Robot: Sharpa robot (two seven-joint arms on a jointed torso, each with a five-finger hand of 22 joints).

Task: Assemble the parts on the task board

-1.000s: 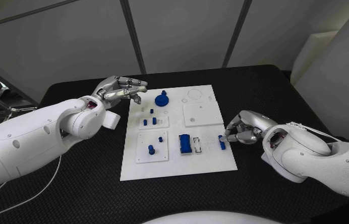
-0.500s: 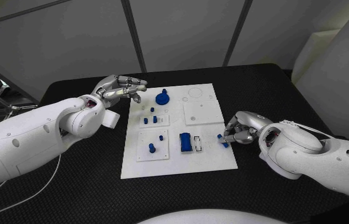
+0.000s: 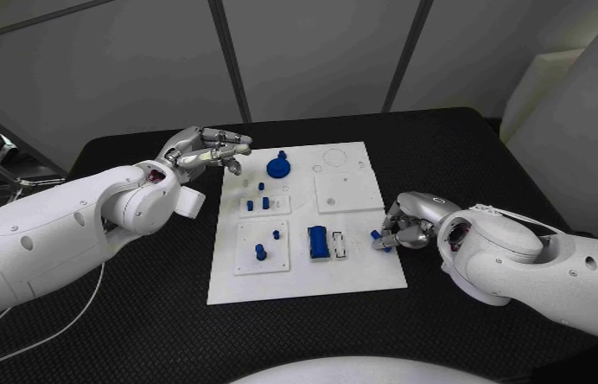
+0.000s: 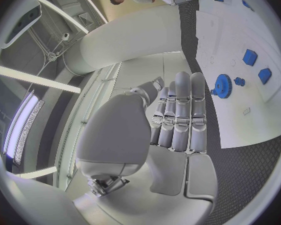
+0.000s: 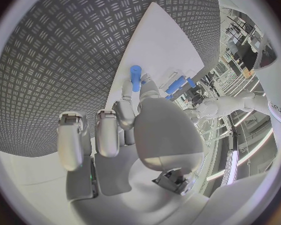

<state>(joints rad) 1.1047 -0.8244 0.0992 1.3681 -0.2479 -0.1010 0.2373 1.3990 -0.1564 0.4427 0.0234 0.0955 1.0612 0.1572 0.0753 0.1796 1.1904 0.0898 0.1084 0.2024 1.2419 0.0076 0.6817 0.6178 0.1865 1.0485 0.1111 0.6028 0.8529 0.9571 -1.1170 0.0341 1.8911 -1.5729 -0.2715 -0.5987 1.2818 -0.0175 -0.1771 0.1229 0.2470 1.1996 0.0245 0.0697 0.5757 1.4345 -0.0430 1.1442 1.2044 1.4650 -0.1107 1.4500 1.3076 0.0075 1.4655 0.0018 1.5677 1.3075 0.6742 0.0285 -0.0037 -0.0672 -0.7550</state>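
Observation:
The white task board lies mid-table. On it stand a blue gear, small blue pegs on a raised square, another blue piece and a blue block. My right hand is at the board's right edge and pinches a small blue peg. In the right wrist view the peg sticks out from the fingertips over the board. My left hand hovers by the board's far left corner and holds nothing. The left wrist view has its fingers side by side, short of the gear.
A plain raised white square and a circular recess take up the board's far right part. Black table surrounds the board on all sides. A white slotted piece lies beside the blue block.
My right hand has drawn slightly left and nearer along the board's right edge with the peg. The left hand has barely moved.

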